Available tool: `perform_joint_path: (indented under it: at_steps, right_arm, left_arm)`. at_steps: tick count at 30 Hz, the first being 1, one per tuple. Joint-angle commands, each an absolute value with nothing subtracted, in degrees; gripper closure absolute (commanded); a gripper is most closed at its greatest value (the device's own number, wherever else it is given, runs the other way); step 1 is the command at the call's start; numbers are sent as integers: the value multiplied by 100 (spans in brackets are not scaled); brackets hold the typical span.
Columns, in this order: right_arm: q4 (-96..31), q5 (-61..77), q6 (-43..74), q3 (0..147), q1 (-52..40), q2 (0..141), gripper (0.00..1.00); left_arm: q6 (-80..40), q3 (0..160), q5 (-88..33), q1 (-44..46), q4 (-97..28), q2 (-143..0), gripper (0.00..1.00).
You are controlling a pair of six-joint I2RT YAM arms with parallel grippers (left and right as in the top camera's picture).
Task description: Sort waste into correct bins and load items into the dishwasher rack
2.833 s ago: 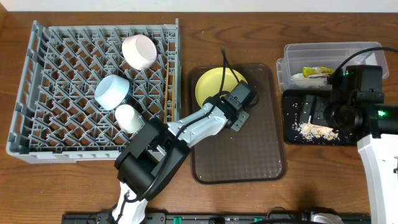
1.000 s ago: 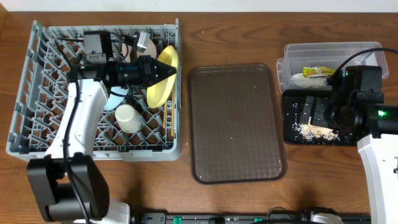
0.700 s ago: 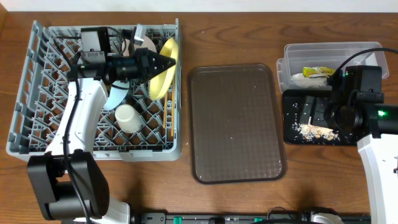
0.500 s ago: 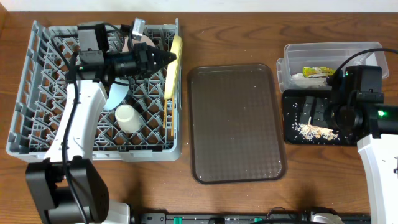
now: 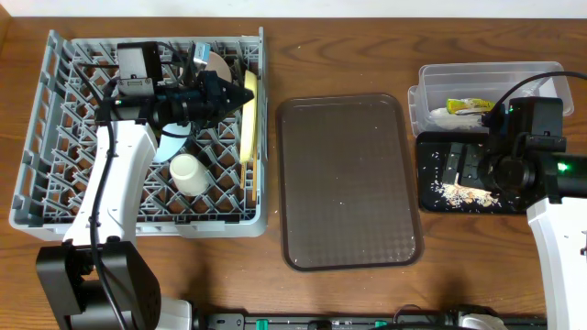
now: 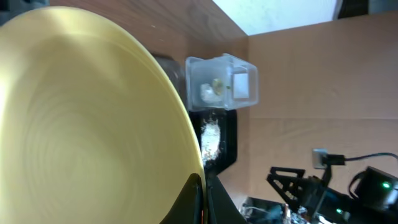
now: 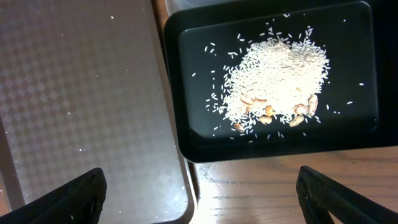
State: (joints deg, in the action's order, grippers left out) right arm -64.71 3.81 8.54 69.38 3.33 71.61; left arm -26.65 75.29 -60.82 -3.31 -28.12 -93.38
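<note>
Whereas it is seen tilted a second ago, the round pale yellow plate (image 5: pixel 249 124) is now stood on edge at 3 o'clock in the large grey pegged plastic rack (image 5: pixel 55 174), clamped by the left gripper (image 5: pixel 244 94); release seems due. The right gripper (image 7: pixel 199 180) is held open, empty.

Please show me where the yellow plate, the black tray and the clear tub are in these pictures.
yellow plate (image 6: pixel 87 124): left wrist view, on its inner face.
black tray (image 7: pixel 354 134): right wrist view, on the bare floor near its right end.
clear tub (image 5: pixel 491 75): overhead view, on its far wall.
</note>
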Motion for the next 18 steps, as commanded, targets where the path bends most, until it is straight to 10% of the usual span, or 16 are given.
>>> perform_joint_path:
  at_steps: [1,4,10,18]
  right_arm:
    - [-6473,322,810,7000,384,7142,5]
    - [-6471,325,810,7000,384,7142,5]
    - [-6445,322,808,7000,384,7142,4]
    - [-5583,633,797,7000,366,7159,1]
  left_arm:
    - [-2418,7542,-5835,-320,-2829,-9249,94]
    - [-2252,7542,-5312,-318,-3070,-9249,88]
    - [-1474,7526,-4206,-294,-3726,-9247,40]
    - [-1114,7529,-3166,-298,-3747,-8853,23]
